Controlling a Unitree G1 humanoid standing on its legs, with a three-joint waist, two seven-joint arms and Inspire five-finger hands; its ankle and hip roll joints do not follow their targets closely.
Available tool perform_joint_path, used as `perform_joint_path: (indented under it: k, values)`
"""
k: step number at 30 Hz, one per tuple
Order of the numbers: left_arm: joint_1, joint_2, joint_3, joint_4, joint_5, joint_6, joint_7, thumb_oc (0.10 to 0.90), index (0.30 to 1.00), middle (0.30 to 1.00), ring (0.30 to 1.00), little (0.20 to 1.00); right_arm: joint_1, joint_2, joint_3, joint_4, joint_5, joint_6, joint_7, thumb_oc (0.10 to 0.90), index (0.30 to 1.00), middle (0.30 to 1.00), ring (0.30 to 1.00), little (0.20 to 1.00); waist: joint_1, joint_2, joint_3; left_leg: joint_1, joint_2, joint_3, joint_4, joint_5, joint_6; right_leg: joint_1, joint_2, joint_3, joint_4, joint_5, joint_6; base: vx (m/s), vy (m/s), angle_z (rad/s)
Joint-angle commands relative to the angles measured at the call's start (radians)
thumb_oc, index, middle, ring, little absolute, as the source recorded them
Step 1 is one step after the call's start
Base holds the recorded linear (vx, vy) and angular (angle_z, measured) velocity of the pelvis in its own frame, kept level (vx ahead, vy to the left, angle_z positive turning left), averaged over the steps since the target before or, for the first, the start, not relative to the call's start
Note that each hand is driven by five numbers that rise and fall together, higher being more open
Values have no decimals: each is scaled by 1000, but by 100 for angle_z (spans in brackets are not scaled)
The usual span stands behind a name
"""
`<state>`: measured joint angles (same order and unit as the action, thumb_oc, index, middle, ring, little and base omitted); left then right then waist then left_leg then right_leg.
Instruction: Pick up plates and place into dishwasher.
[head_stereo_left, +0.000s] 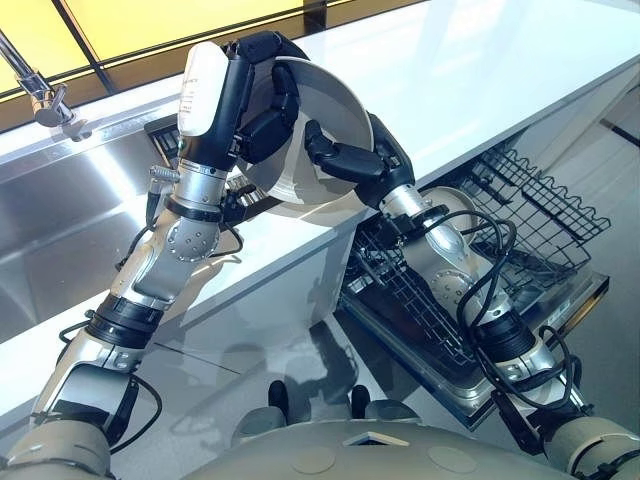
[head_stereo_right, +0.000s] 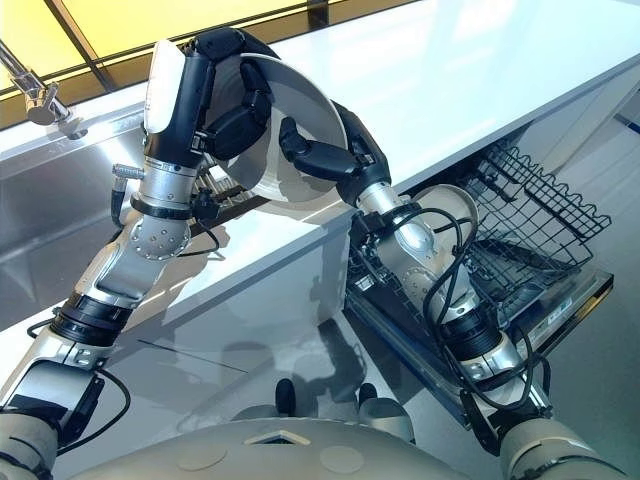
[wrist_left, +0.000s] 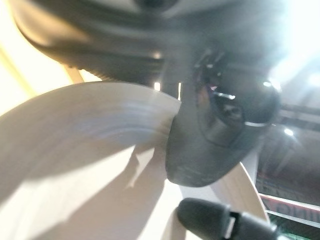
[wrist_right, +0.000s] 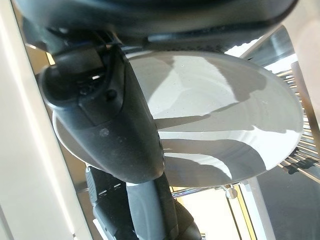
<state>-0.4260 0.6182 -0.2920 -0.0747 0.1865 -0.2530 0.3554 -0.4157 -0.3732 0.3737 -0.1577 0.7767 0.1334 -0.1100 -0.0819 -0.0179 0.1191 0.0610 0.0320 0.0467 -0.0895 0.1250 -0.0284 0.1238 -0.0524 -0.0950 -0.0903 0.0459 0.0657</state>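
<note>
A white plate (head_stereo_left: 325, 110) is held tilted on edge above the white counter (head_stereo_left: 480, 70), between my two hands. My left hand (head_stereo_left: 262, 105) grips its upper left rim, with the thumb on the face and the fingers behind. My right hand (head_stereo_left: 352, 160) pinches the plate's lower right rim from the dishwasher side, thumb across the face and fingers behind. In the left wrist view the thumb (wrist_left: 220, 135) presses on the plate (wrist_left: 75, 165). The right wrist view has the thumb (wrist_right: 110, 130) lying over the plate (wrist_right: 225, 120).
The open dishwasher's black wire rack (head_stereo_left: 545, 210) juts out below the counter at the right, under my right forearm. A steel sink (head_stereo_left: 60, 220) with a faucet (head_stereo_left: 45, 95) lies at the left. A dark dish rack (head_stereo_left: 160, 135) stands behind my left hand.
</note>
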Motion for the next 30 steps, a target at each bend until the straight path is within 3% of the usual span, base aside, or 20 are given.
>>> perform_joint_path:
  k: [1,3,4,10,16,23,30]
  values:
    - [-46,-37,33,-116,-303,-12,-27,800,900,900,900,900,-82,27,-99,-18,20,-167,-26,100,300,300,300,200,23,7,-76,36,-46,24,2,-102,22,-62,73,-1,103,-54,18,-26,-3,5]
    - [-23,-60,51,-91,-368,22,-48,800,900,900,900,900,-102,20,-128,-15,-17,-207,-47,100,300,300,300,200,27,8,-75,36,-47,22,2,-102,23,-60,72,-4,101,-53,18,0,0,0]
    - [-12,-68,73,-62,-419,80,-64,800,900,900,900,900,-129,11,-164,-16,-86,-260,-96,100,300,300,300,200,31,11,-77,36,-47,20,2,-103,23,-59,73,-6,100,-54,17,0,0,0]
    - [26,-59,162,35,-503,179,-102,800,900,900,900,900,-147,-62,-317,7,-372,-393,-287,100,300,300,300,200,30,26,-87,38,-51,15,3,-109,27,-55,70,-3,96,-61,15,0,0,0]
    - [104,-36,255,58,-498,188,-135,800,900,900,900,900,-29,-150,-464,54,-512,-459,-388,100,300,300,300,200,21,31,-93,33,-51,17,2,-102,29,-61,70,2,97,-57,13,-6,2,-3]
    - [196,-37,344,81,-470,175,-135,800,900,900,900,900,158,-185,-598,99,-598,-461,-427,100,300,300,300,200,3,38,-89,40,-50,23,2,-112,27,-56,70,9,98,-67,15,19,4,0]
    - [263,-15,440,152,-447,160,-85,800,900,900,900,900,353,-212,-667,188,-833,-362,-444,100,300,300,300,200,-33,45,-77,45,-51,42,2,-118,30,-64,67,17,110,-74,19,-1,27,-2]
